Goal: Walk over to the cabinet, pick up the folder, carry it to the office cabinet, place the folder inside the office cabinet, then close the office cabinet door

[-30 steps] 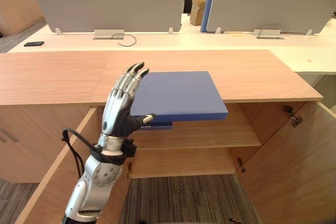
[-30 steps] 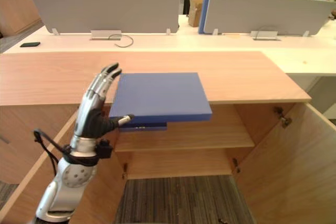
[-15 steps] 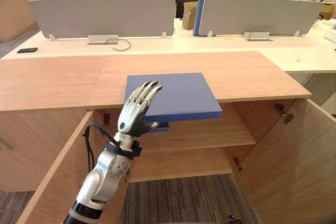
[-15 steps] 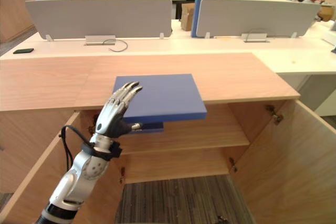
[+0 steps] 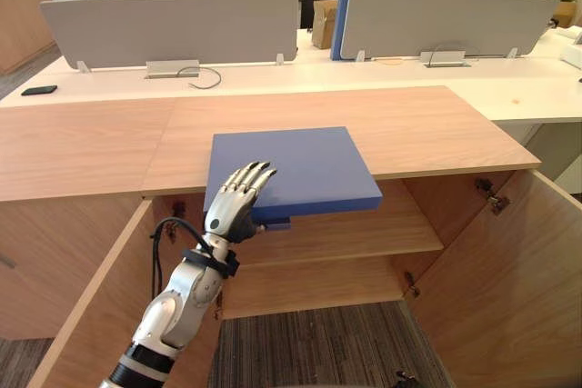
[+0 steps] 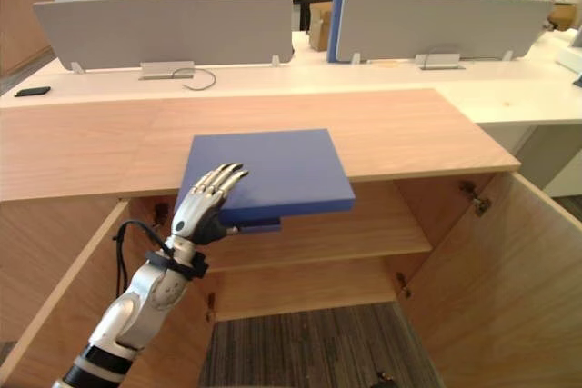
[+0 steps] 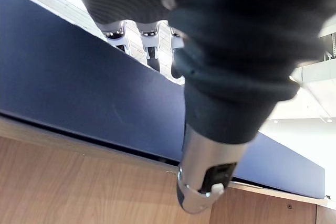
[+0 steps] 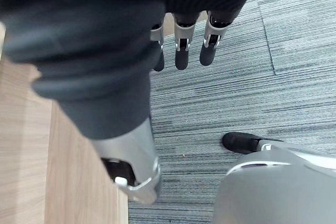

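Spotted a black phone (image 5: 39,90) far off on the left, on the white desk behind. Saw the left cabinet door (image 5: 86,333) swung open, with the left hand (image 5: 227,215) raised just beside it. Found its fingers (image 5: 250,179) laid flat and close together on top of the blue folder (image 5: 300,165), at the near left corner — thumb (image 7: 205,171) tucked under the edge, not yet gripping that corner. Found the folder lying flat on the wooden worktop (image 5: 418,124), front part sticking out past the edge, over the open cabinet. Saw a wooden shelf (image 5: 364,233) inside, below the folder. Saw the right door (image 5: 509,288) swung wide open too. Found the right hand (image 8: 180,51) hanging low beside a wooden panel, over the grey carpet (image 8: 236,93) — fingers straight, side by side, holding nothing.
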Tool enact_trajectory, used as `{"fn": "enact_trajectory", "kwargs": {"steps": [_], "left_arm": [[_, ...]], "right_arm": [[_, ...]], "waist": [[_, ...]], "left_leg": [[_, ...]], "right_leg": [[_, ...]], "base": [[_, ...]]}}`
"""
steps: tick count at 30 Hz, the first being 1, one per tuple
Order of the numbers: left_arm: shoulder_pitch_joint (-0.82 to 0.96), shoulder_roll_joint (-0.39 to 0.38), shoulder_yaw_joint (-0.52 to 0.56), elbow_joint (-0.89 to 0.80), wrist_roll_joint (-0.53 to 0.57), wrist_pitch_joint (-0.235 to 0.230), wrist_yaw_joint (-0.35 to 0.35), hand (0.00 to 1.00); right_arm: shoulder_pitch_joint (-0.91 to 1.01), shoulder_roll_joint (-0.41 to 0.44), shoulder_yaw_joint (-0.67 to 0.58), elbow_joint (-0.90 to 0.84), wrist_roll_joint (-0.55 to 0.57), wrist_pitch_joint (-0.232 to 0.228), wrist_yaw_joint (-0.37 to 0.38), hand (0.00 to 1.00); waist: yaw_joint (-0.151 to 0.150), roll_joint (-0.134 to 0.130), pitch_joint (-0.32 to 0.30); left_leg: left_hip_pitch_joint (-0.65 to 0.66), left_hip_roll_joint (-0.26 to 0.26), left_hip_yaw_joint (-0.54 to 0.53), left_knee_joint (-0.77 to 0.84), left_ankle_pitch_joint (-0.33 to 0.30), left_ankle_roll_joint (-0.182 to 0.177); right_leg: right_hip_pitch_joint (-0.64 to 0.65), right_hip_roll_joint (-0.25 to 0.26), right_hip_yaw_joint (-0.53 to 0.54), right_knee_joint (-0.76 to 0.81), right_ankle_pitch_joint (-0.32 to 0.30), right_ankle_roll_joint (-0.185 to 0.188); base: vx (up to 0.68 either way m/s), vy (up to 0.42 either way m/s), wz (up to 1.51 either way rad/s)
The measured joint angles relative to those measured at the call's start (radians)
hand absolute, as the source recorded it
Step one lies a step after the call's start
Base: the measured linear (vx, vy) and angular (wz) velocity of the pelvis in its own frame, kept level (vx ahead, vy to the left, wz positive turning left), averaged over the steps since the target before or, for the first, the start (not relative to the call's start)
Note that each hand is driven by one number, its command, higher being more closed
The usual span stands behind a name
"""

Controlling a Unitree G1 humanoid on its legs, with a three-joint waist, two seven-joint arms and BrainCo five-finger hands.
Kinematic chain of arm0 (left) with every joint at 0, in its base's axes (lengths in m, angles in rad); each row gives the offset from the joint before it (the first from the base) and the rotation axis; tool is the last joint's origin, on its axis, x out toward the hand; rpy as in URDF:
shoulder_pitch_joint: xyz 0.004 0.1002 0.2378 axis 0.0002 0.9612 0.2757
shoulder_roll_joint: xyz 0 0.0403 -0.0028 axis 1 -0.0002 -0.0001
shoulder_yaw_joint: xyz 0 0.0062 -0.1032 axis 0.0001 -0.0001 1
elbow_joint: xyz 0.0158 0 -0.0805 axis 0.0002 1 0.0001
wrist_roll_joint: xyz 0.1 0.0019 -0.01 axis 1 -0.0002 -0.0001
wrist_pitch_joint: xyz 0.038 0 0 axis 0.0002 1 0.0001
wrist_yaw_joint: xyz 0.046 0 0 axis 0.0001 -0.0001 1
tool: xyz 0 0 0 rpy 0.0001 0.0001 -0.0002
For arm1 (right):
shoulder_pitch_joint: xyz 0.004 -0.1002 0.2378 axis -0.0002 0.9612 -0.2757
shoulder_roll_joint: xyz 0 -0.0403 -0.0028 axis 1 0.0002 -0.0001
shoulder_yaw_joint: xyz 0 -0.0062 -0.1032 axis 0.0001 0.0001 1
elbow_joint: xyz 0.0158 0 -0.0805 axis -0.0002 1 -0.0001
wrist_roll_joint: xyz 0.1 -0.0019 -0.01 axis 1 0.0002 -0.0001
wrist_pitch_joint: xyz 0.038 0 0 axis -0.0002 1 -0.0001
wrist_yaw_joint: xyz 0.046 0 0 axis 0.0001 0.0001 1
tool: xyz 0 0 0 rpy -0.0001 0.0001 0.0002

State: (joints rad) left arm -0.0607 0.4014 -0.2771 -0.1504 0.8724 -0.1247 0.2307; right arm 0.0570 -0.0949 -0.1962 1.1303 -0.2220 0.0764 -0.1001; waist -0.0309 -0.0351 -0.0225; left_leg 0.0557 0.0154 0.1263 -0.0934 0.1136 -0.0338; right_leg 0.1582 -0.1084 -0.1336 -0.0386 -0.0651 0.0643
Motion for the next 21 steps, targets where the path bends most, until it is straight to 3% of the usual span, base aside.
{"fn": "enact_trajectory", "kwargs": {"steps": [8,16,17,21], "left_arm": [[-0.045,0.049,0.000,0.046,0.046,-0.001,0.033,0.00],[-0.080,0.078,-0.001,0.124,0.134,0.006,0.074,0.00],[-0.082,0.078,-0.001,0.135,0.147,0.010,0.081,1.00],[-0.090,0.077,0.000,0.160,0.191,0.029,0.114,1.00]], "right_arm": [[-0.007,-0.005,0.031,0.000,-0.075,-0.002,0.001,0.00],[-0.038,-0.019,0.071,0.000,-0.075,-0.024,-0.002,0.00],[-0.040,-0.019,0.072,0.000,-0.075,-0.024,-0.002,0.00],[-0.041,-0.019,0.073,0.000,-0.075,-0.024,-0.004,0.00]], "waist": [[-0.006,0.000,0.000],[-0.013,0.001,0.001],[-0.014,0.001,0.001],[-0.016,0.001,0.002]], "left_leg": [[0.000,0.000,0.004,0.000,-0.007,-0.004],[0.000,0.000,0.009,0.001,-0.013,-0.007],[0.000,0.000,0.010,0.001,-0.013,-0.008],[0.004,0.000,0.012,0.001,-0.013,-0.008]], "right_leg": [[0.001,-0.001,0.001,-0.007,0.001,0.001],[0.005,0.000,0.002,-0.013,0.001,0.000],[0.005,0.001,0.002,-0.014,0.001,-0.001],[0.007,0.001,0.003,-0.014,0.002,-0.003]], "base": [[0.00,0.000,0.00],[0.00,0.000,0.00],[0.00,0.000,0.00],[-0.01,0.003,-0.01]]}}
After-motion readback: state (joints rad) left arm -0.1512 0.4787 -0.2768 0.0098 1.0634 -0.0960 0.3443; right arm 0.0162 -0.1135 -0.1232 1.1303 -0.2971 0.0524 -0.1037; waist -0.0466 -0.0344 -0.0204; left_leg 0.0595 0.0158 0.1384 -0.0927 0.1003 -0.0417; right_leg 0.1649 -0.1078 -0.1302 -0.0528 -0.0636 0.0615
